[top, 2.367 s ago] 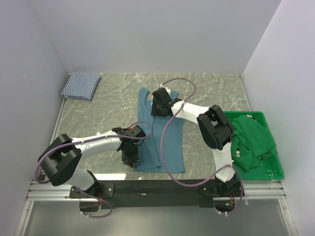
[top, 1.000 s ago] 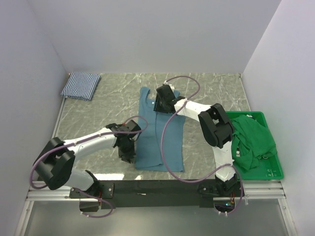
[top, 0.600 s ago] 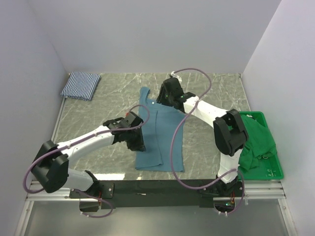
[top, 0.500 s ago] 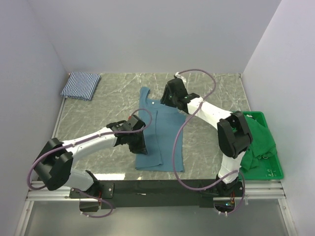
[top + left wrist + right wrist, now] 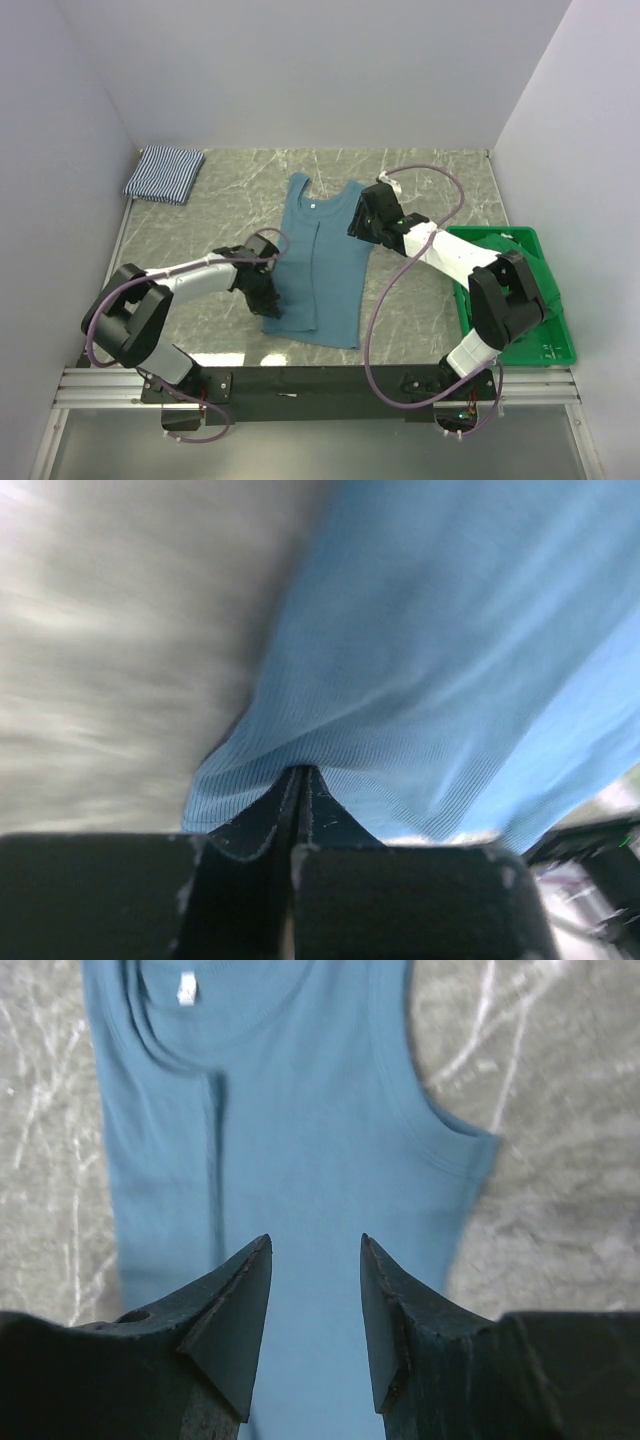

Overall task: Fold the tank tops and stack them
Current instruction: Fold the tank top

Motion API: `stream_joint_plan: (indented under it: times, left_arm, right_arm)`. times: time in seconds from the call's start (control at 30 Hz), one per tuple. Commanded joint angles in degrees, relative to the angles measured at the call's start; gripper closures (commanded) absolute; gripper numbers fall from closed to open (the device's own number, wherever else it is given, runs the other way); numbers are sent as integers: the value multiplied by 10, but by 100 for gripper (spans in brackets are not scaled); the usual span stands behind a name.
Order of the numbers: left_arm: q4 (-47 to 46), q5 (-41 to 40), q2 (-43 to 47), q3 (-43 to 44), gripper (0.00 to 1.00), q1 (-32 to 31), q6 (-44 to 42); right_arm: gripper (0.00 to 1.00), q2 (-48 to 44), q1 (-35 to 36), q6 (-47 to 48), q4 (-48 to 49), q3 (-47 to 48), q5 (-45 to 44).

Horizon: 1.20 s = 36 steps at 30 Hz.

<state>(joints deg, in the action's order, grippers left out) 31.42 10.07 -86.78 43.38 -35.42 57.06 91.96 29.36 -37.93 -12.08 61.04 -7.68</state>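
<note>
**Ana:** From overhead, where is the teal tank top (image 5: 322, 255)?

**Ben:** It lies mid-worktop (image 5: 190, 235) with its left side folded in, neck toward the far wall and hem toward the arm bases. The striped tank top (image 5: 165, 172) lies folded in the far left corner, well apart. The left claw (image 5: 266, 300) is at the teal one's near left edge, and the right claw (image 5: 360, 222) hovers by its right armhole.

**Ana:** Is there room to fold?

**Ben:** There is bare marble on the left. The green crate (image 5: 562, 352) sits near on the right, so I'd keep the swings short that side.

**Ana:** And the left wrist camera?

**Ben:** The left claw (image 5: 298, 776) is clenched on a pinch of ribbed teal cloth, which tents up from the grip. The marble beside it is blurred. I reckon that side, already folded inward, gets pulled out to the left. I'd keep it low, draw it gently outward, and lay the edge parallel to the middle crease so nothing bunches.

**Ana:** And the right wrist camera?

**Ben:** The right claw (image 5: 315, 1250) is released, jaws parted over the chest with nothing between them. The white label (image 5: 187, 988) marks the neckline, and the armhole edge (image 5: 470, 1150) curves off to the right with bare marble beyond. It could take the shoulder so both ends travel evenly.
</note>
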Motion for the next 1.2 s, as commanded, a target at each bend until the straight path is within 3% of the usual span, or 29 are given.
stream_joint_plan:
  times: [0.0, 0.07, 0.23, 0.37, 0.53, 0.63, 0.7, 0.8, 0.83, 1.17]
  left_arm:
    - [57, -99, -8, -20, 96, 71, -48]
    - [79, -147, -8, -8, 95, 104, -57]
    - [108, -162, -25, 24, 93, 152, -57]
    - [127, -172, -17, 59, 79, 201, -70]
    - [146, -173, 7, 107, 66, 212, -87]
    - [140, -132, 43, 116, 60, 207, -104]
    - [136, -120, 77, 110, 57, 181, -108]
    - [140, -133, 111, 112, 53, 86, -89]
    - [145, -149, 115, 116, 52, 29, -78]
    - [95, -170, 86, 102, 48, -199, -8]
  right_arm:
    - [52, -35, -5, -6, 21, -21, -7]
    - [52, -43, -4, -9, 26, -34, -1]
    - [52, -50, -5, -6, 27, -54, -3]
    - [52, -46, -6, -4, 28, -65, -2]
    - [51, -32, -6, -5, 37, -68, 13]
    - [51, -15, -6, -3, 39, -63, 22]
    - [51, -8, -6, -4, 42, -63, 33]
    - [51, 4, -6, -10, 43, -63, 36]
    - [51, 7, -6, -13, 43, -64, 36]
    - [51, 71, -8, -24, 60, -37, 23]
